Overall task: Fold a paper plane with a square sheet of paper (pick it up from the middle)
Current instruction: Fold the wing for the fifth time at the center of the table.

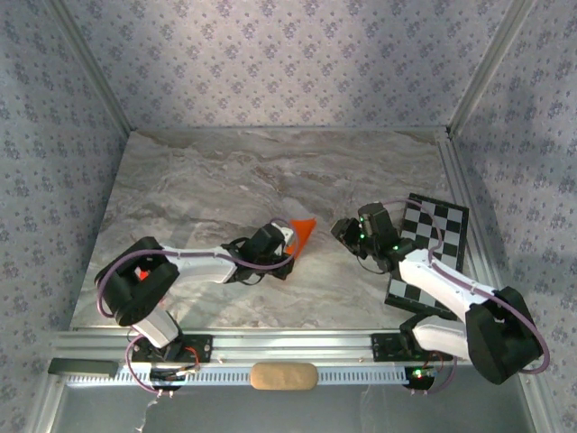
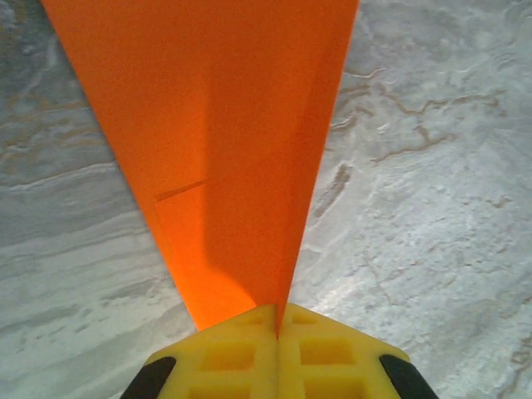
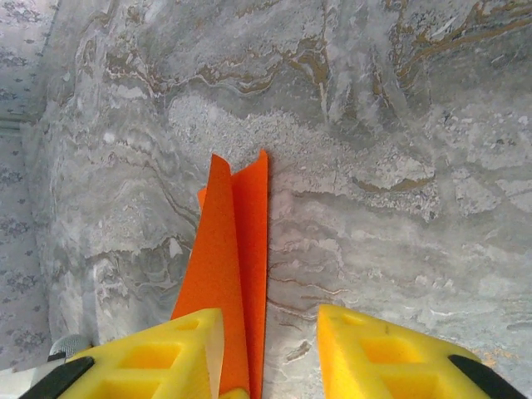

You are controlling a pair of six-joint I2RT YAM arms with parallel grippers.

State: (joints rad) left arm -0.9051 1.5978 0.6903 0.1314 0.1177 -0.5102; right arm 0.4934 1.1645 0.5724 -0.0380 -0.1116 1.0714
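The paper plane (image 1: 303, 234), a folded bright orange dart, is held up off the marble table (image 1: 225, 180) near its middle. My left gripper (image 1: 287, 245) is shut on it; in the left wrist view the yellow fingertips (image 2: 249, 349) pinch the narrow end of the paper plane (image 2: 224, 150), which fans wide away from the camera. My right gripper (image 1: 339, 227) sits just to the right of it, open. In the right wrist view the paper plane (image 3: 229, 249) stands edge-on beyond the spread jaws of my right gripper (image 3: 270, 314), close to the left finger (image 3: 158, 357), and apart from the right finger (image 3: 382, 357).
A black-and-white checkerboard card (image 1: 433, 253) lies at the table's right edge, partly under the right arm. A beige oblong pad (image 1: 282, 376) rests on the near rail. Patterned walls close in the table on three sides.
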